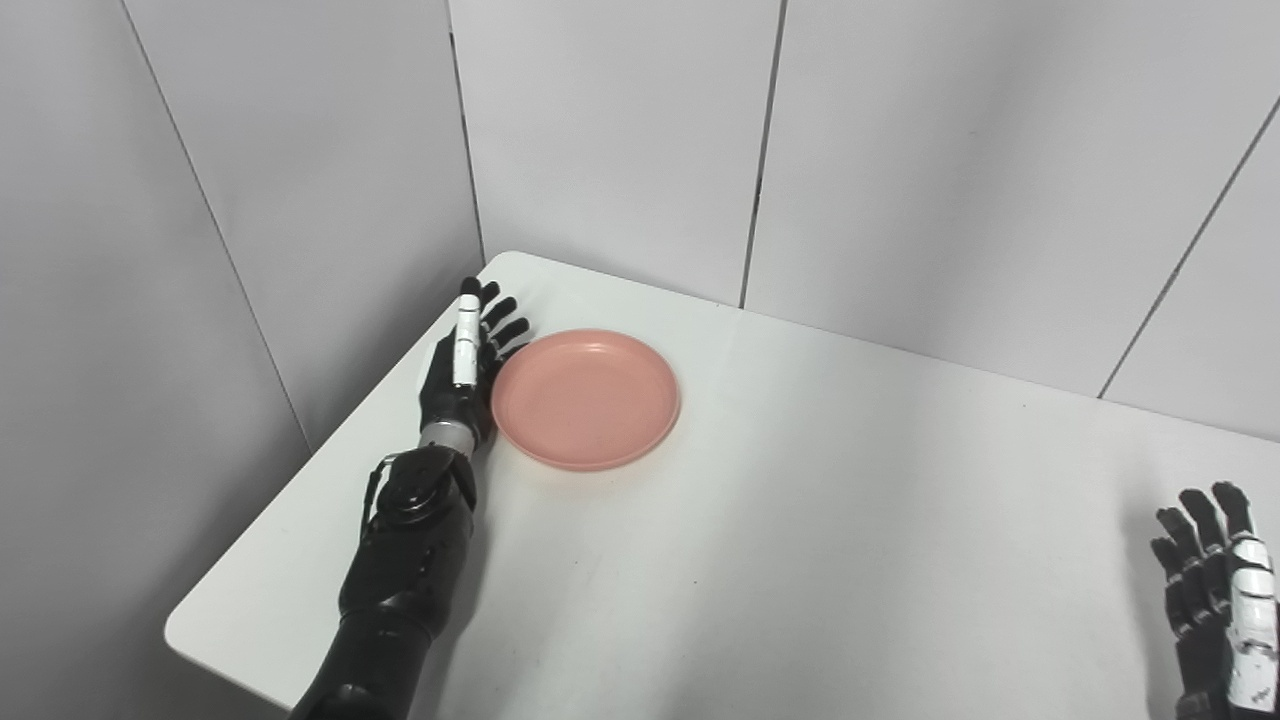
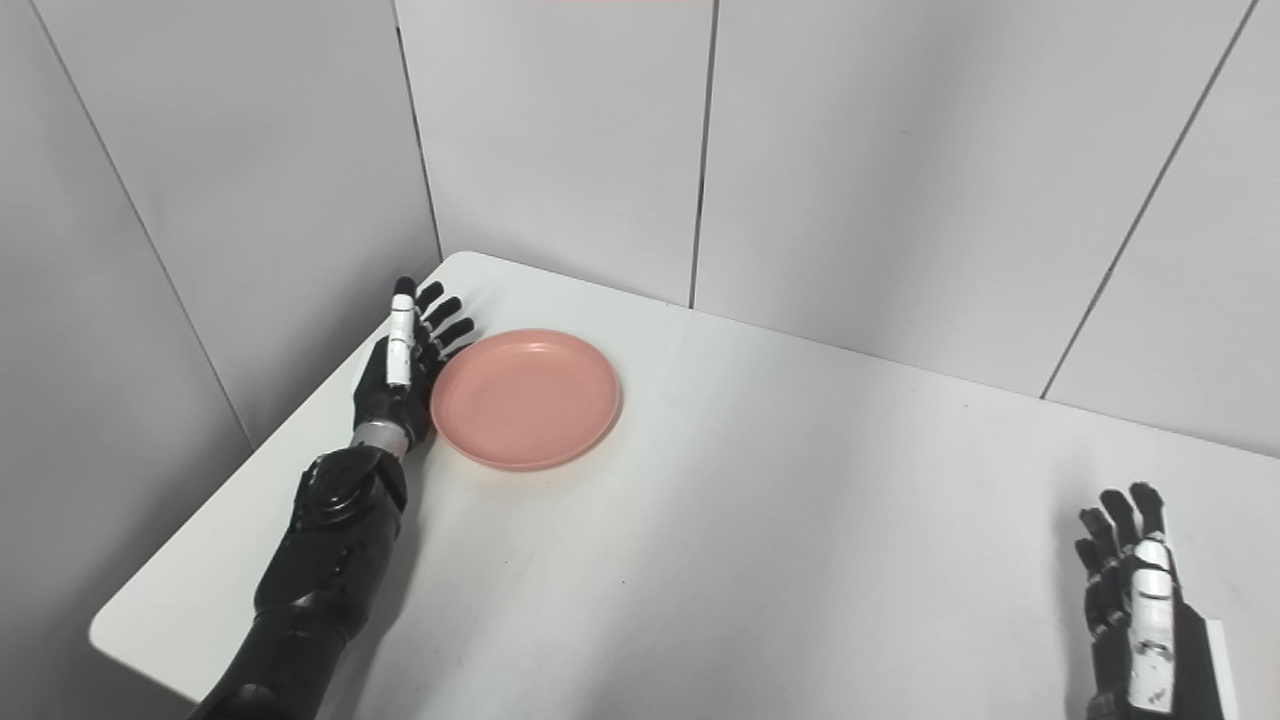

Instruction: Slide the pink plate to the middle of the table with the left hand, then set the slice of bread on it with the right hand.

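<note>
A round pink plate (image 1: 586, 398) lies on the white table (image 1: 800, 520), toward its far left corner. My left hand (image 1: 466, 362) stands on edge right against the plate's left rim, fingers stretched out and apart, holding nothing. Low at the right edge my right hand (image 1: 1215, 590) rests with its fingers spread and nothing in it. No slice of bread shows in either view.
Grey wall panels (image 1: 620, 140) close in the table on the left and at the back. The table's left edge (image 1: 300, 480) runs just beside my left forearm.
</note>
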Available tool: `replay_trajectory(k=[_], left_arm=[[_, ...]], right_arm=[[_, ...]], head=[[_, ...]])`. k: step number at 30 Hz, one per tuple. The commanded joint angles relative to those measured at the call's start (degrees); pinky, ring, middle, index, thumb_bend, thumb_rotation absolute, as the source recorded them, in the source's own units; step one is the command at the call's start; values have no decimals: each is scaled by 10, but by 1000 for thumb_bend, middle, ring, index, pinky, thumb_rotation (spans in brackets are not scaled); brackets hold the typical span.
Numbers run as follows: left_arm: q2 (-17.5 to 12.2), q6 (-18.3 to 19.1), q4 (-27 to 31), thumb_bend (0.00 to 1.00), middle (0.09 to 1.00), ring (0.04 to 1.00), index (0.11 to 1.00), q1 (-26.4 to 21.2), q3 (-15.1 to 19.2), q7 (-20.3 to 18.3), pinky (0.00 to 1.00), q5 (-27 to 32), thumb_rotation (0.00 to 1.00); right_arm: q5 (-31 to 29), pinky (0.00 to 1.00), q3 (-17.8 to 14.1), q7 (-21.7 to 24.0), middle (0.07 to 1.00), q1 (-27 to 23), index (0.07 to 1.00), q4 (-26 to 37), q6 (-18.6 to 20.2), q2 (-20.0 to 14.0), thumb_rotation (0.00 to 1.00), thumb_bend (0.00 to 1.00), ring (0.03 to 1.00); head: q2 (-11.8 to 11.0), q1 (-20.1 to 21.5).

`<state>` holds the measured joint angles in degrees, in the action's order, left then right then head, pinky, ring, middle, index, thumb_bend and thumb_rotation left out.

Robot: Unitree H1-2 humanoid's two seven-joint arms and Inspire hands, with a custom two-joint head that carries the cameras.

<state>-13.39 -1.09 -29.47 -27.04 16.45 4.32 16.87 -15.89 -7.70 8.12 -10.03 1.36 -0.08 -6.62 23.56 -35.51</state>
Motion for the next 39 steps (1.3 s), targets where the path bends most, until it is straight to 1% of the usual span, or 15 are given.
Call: replay_trajectory(k=[1, 4, 7, 9, 12, 15, 18, 21, 25, 29, 34, 35, 36, 37, 39], left_arm=[[-1, -5, -8, 757, 883, 843, 870, -18, -8, -11, 712, -9, 989], [5, -1, -10, 748, 894, 843, 874, -22, -21, -21, 714, -14, 999], [10, -7, -17, 759, 910, 859, 889, -26, -36, -30, 699, -22, 1000], [17, -6, -19, 771, 906, 855, 886, -28, -43, -29, 693, -28, 993], [35, -1, -11, 776, 885, 830, 864, -30, -46, -22, 696, -31, 955], [47, 1, -5, 788, 893, 842, 874, -30, -51, -24, 737, -35, 950], [59, -9, -6, 797, 898, 858, 880, -33, -58, -27, 763, -40, 947], [65, -8, -2, 780, 913, 880, 891, -32, -68, -36, 805, -41, 981], [70, -6, 1, 793, 910, 878, 885, -30, -75, -47, 795, -43, 967], [70, 7, 16, 803, 901, 870, 886, -26, -82, -59, 799, -43, 968], [72, 14, 31, 786, 905, 873, 885, -18, -90, -71, 795, -41, 972], [75, 18, 36, 787, 904, 872, 885, -15, -93, -75, 794, -39, 971], [77, 22, 39, 784, 899, 875, 884, -13, -94, -78, 802, -38, 979], [80, 27, 44, 783, 898, 875, 884, -11, -97, -81, 804, -37, 981], [85, 32, 51, 775, 897, 883, 879, -8, -99, -86, 808, -36, 978]], right_arm=[[-10, 1000, -4, 5, 969, -18, 990, 17, -19, -4, 915, 465, 960], [-8, 1000, -4, 1, 966, -17, 986, 21, -16, -3, 916, 466, 959], [-6, 1000, -4, -2, 963, -18, 982, 26, -10, -3, 921, 474, 955], [-6, 999, -5, -3, 963, -18, 981, 27, -9, -3, 917, 480, 953], [-8, 1000, -5, -2, 967, -17, 984, 26, -11, -4, 912, 490, 957], [-5, 997, -5, -4, 963, -18, 983, 25, -14, -3, 906, 493, 952], [-4, 993, -5, -6, 963, -18, 982, 26, -13, -2, 905, 495, 949], [-7, 999, -6, -6, 968, -18, 985, 28, -8, -2, 898, 504, 961], [-5, 993, -5, -9, 965, -20, 982, 28, -12, 1, 892, 509, 955], [-3, 998, -2, -15, 964, -19, 980, 33, -10, 5, 886, 507, 955], [9, 1000, 3, -26, 971, -18, 977, 50, 3, 11, 894, 502, 967], [9, 1000, 5, -25, 972, -17, 977, 51, 2, 10, 894, 502, 969], [9, 1000, 6, -24, 981, -17, 989, 52, 1, 10, 908, 495, 979], [9, 1000, 7, -23, 985, -16, 992, 54, 0, 9, 913, 492, 982], [10, 1000, 9, -24, 993, -16, 998, 57, 1, 10, 928, 483, 993]], head=[[1, -1], [1, 2], [2, 3], [2, 4], [3, 4], [3, 6], [5, 10], [6, 14], [13, 34], [16, 50], [26, 91], [31, 105], [31, 105], [35, 120], [39, 133]])
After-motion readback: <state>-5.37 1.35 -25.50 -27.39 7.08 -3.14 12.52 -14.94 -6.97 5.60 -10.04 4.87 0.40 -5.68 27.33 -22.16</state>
